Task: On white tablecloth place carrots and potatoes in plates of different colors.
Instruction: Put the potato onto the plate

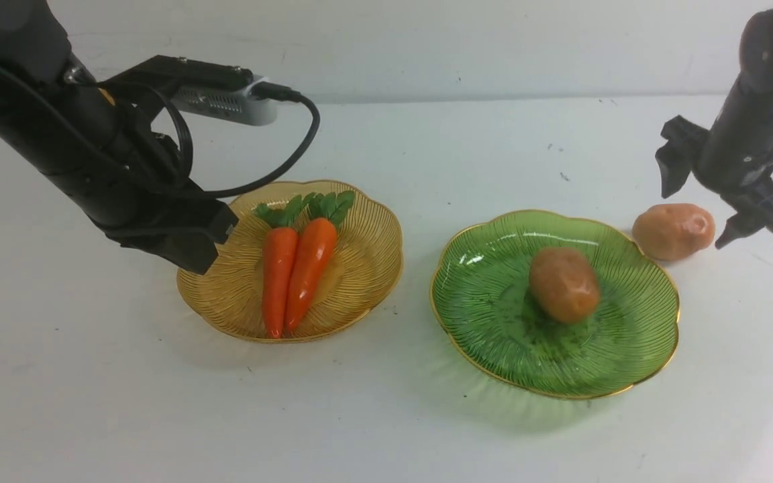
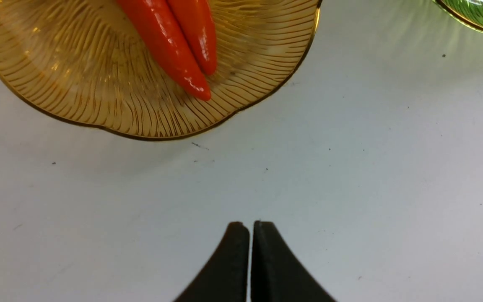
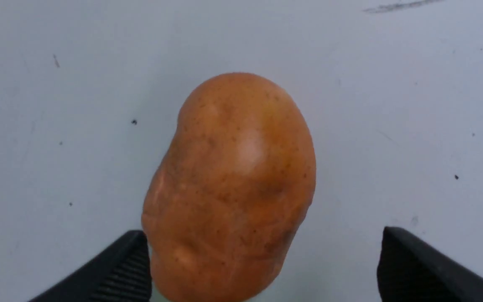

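Tan potato (image 1: pixel 674 231) right of green plate (image 1: pixel 494 302), straddled off-centre by spread right end effector (image 3: pixel 263 235); liable to roll away if nudged one-sidedly.

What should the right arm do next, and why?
Probably lower the open right claw around the loose potato and close: it lies on the tablecloth beside the green plate, while the other potato already sits in that plate.
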`<action>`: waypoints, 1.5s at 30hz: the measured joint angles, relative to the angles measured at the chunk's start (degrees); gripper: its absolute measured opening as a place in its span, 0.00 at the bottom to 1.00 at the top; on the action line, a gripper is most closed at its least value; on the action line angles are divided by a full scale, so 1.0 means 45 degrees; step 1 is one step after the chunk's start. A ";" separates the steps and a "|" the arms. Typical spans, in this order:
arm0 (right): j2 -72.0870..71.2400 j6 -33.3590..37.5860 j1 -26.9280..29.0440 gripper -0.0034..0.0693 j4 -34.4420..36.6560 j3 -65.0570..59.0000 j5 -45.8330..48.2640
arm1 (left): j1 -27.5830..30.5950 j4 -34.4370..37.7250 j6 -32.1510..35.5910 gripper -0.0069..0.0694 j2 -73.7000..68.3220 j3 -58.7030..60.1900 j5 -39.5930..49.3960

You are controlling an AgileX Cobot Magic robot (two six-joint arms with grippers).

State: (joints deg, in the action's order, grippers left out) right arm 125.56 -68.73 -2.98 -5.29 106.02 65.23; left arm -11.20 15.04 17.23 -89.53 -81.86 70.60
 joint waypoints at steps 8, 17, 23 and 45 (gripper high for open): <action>0.0994 -0.0653 0.0000 0.97 0.0000 0.0000 -0.1630 | 0.0000 0.0011 0.0011 0.09 0.0000 0.0000 0.0000; 0.1463 0.0298 0.0014 0.88 -0.0058 0.0070 -0.1636 | 0.0000 0.0011 0.0092 0.09 -0.0009 0.0000 0.0000; 0.1470 0.4650 0.0392 0.81 -0.0046 0.1958 -0.0152 | 0.0000 0.0011 0.0103 0.09 -0.0009 0.0000 0.0000; -0.0928 1.3607 -0.2660 0.81 -0.0247 -0.0832 0.1297 | 0.0000 -0.0021 0.0103 0.09 -0.0024 0.0000 -0.0014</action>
State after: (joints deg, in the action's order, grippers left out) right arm 121.38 -7.50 -14.95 -6.40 102.27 71.07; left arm -11.20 14.94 17.70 -89.63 -81.86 70.54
